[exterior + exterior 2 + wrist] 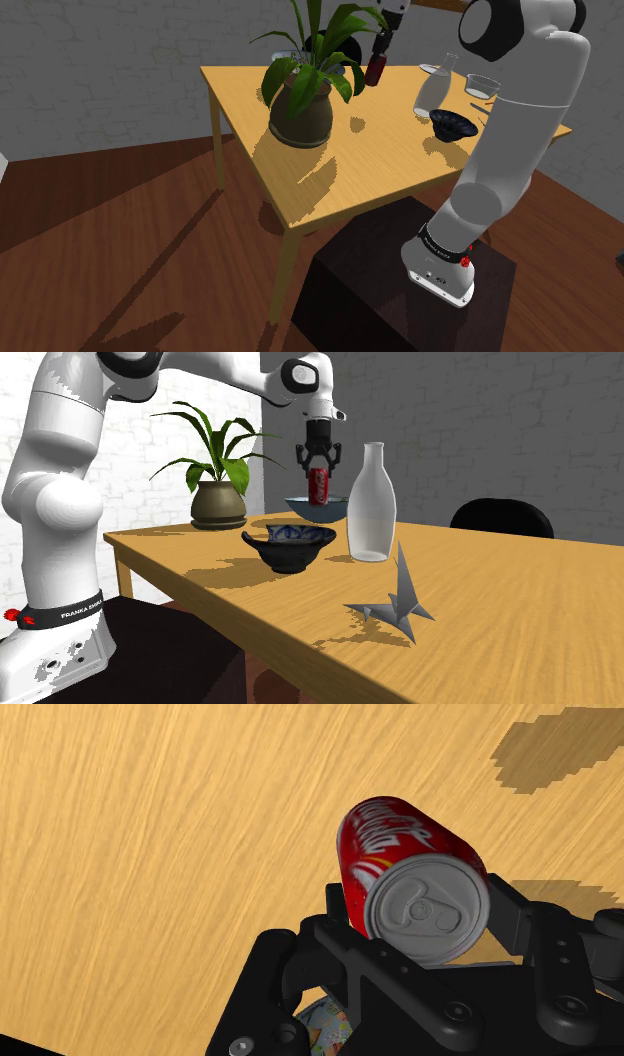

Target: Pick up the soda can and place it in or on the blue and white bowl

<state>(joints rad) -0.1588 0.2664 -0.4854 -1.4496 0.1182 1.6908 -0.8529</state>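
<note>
- One broad wooden bench carries everything, and its top is bare under the can in the wrist view.
- One white arm rises from the stand at the shoulder view's lower right and reaches to the far middle of the bench.
- A leafy potted plant stands at the far left of the bench in the shoulder view, its leaves just beside the raised can.
- A tall pale bottle stands to the right of the can in the second exterior view, with a light bowl beyond it.
- The target bowl, dark outside and blue and white inside, sits upright nearer that camera than the can and a little to its left. It looks empty.
- The red soda can hangs in the air clear of the bench, between plant and bottle, and not yet over the target bowl.
- I judge the can light, stiff enough to hold, but thin-walled and smooth. It could dent under a hard squeeze or slip. Across the side wall near the top, as now, looks a fair place to grip.
- The black gripper points down with its two fingers closed against opposite sides of the can, whose silver lid faces the wrist camera.
- A small grey folded-paper bird stands at the near right, well apart.
</note>
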